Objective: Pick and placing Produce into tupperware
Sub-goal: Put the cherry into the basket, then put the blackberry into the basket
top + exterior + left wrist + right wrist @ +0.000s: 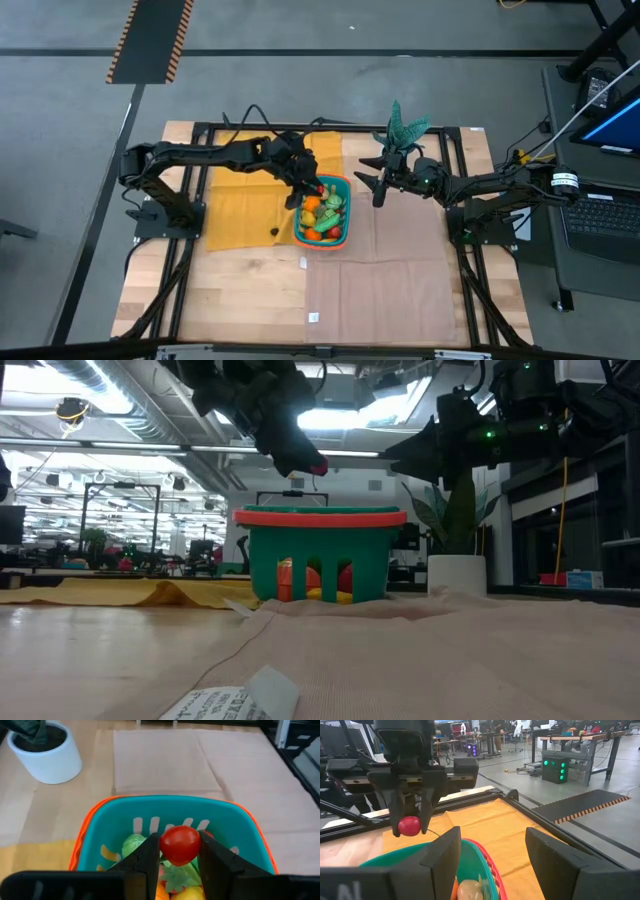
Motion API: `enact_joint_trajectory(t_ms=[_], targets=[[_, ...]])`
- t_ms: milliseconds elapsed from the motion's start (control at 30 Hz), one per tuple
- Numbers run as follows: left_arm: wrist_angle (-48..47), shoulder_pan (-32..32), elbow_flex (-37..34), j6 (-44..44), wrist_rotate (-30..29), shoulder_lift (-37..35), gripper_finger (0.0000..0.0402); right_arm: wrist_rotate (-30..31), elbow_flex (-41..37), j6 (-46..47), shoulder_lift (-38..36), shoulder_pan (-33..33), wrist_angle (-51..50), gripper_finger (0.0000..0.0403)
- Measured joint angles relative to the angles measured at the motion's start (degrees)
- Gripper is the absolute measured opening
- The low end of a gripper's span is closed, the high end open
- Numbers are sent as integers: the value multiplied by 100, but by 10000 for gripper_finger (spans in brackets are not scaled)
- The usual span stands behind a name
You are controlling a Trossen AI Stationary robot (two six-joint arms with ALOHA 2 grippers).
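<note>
The teal slotted basket with an orange rim [344,183] stands on the table's middle and holds several small toy fruits and vegetables [325,212]. My left gripper [180,851] hangs above the basket's left-far part, shut on a red toy tomato [179,844]; the right wrist view shows the same tomato [409,825] above the basket's rim [385,859]. My right gripper [376,187] is open, just right of the basket, fingers level and pointing toward it, touching nothing. My left gripper pinches the red toy tomato [172,846] between its two fingers, one on each side, near their free ends. The fingers [427,800] come in at a slant, pointing down and to the right. The tomato is lifted clear, hanging over the basket's inside.
A green plant in a white pot [402,130] stands at the far edge, right of the basket. A yellow cloth [235,205] lies left of the basket, a tan cloth [385,270] under and right of it. A small dark thing [274,231] lies on the yellow cloth.
</note>
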Motion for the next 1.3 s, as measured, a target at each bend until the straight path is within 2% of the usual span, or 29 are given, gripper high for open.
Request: enact_joint_trajectory(t_ms=[300, 733, 933, 1300], targets=[[-30, 1, 0, -29, -316, 20, 102, 0, 0, -22, 0, 0, 0, 225], [47, -268, -4, -20, -407, 918, 107, -2, 0, -4, 0, 0, -7, 225], [72, -301, -4, -19, -407, 1070, 102, -2, 0, -4, 0, 0, -7, 225], [90, -296, -4, -16, -766, 1073, 189, -2, 0, 124, 0, -2, -7, 225]])
